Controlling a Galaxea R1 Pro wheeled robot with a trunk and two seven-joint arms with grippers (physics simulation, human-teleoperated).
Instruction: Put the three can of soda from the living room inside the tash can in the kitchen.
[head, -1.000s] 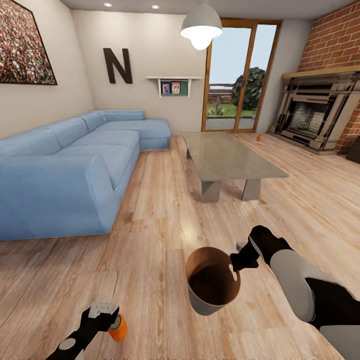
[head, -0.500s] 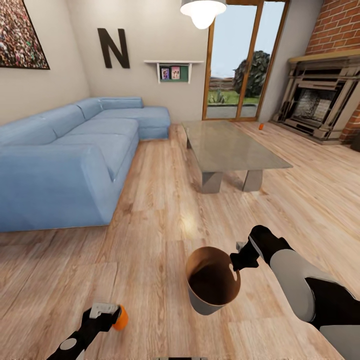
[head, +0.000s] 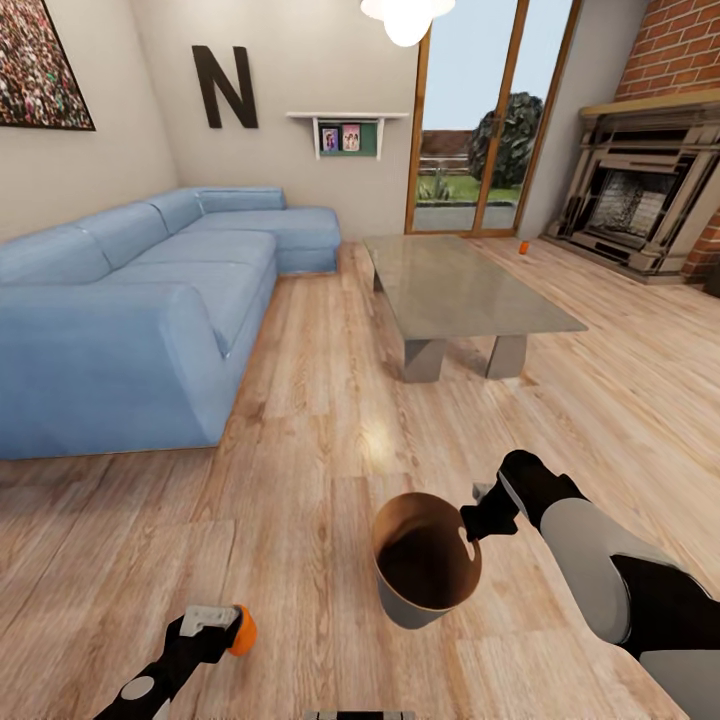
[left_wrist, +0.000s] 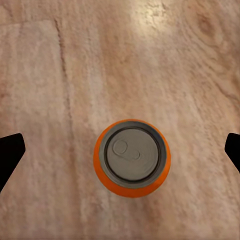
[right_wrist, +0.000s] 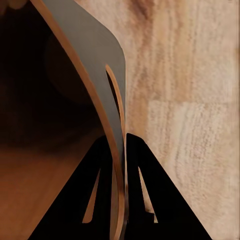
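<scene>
Robot arms at work in the living room: the right gripper (head: 470, 522) is clamped on the rim of the pale grey trash can (head: 425, 560), its two fingers (right_wrist: 102, 195) pinching the wall from both sides. The left gripper (head: 215, 632) is spread wide around an orange soda can (left_wrist: 132, 157) standing upright on the plank floor (head: 320, 420), fingertips well clear of it. A second orange can (head: 522, 246) stands far off near the fireplace (head: 625, 205). A large black letter "N" (head: 225, 86) hangs on the wall above the blue sofa (head: 130, 310). Since half a second ago the camera has tilted slightly; both arms hold their poses.
</scene>
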